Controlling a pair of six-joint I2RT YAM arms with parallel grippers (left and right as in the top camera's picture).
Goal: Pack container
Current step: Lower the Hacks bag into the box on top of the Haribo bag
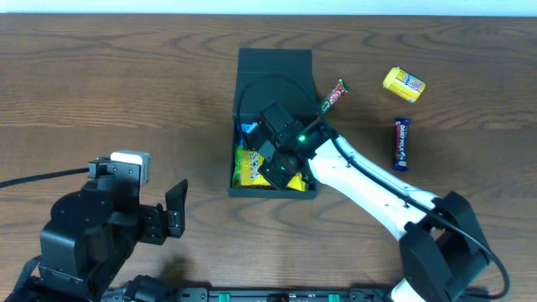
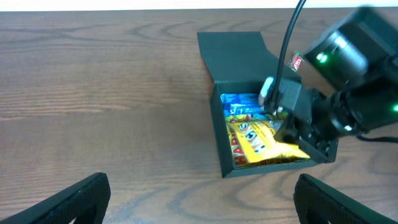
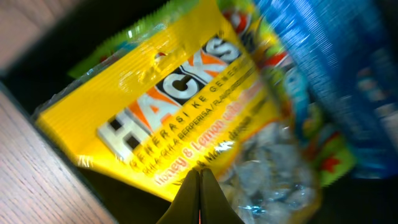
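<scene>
"HACKS" — on yellow packet (image 3: 174, 118)

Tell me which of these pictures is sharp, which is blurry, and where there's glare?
Overhead: sharp and evenly lit, a green light glowing on the right arm above the container. Left wrist: wooden table crisp, that arm soft. Right wrist: very close, yellow packet readable with glare streaks, blue packet smeared.

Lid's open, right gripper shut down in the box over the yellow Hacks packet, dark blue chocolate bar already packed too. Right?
Wrong on the bar: the overhead view shows the dark blue chocolate bar lying on the table, right of the box, not in it. Rest holds: lid open, right gripper shut over the yellow Hacks packet.
</scene>
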